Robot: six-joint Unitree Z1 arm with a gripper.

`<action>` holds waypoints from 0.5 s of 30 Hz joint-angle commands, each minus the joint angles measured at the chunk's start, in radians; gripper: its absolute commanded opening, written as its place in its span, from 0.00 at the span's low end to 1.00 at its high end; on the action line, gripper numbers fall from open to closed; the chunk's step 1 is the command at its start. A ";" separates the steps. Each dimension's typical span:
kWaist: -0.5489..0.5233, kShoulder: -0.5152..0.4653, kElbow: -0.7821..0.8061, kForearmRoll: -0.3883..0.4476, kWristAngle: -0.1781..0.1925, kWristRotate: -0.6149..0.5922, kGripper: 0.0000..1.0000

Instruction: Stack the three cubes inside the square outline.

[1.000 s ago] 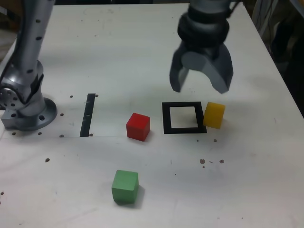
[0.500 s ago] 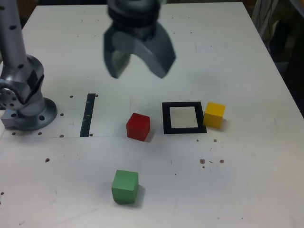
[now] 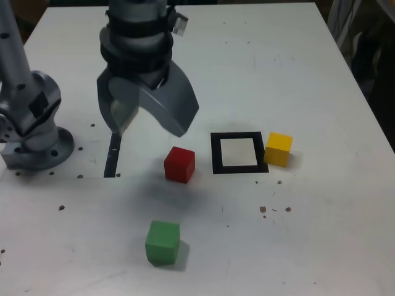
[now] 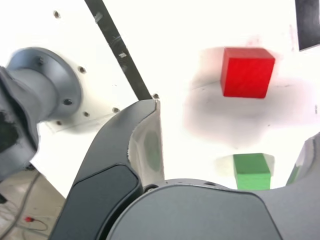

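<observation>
Grey metal fingers spread wide, empty, above the white surface; small matte red cube at my two o'clock.

No lettering, number, brand or sign can be read on anything in either view; the wrist view is washed out by glare, so any faint small mark there may be lost.

I am seeing the red cube sitting just beside the black-bordered square outline on the exterior view's left, the yellow cube touching its right edge, and the green cube lying apart, nearer the camera.
</observation>
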 commanded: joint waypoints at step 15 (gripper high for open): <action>0.032 0.174 0.074 -0.187 -0.008 0.032 0.98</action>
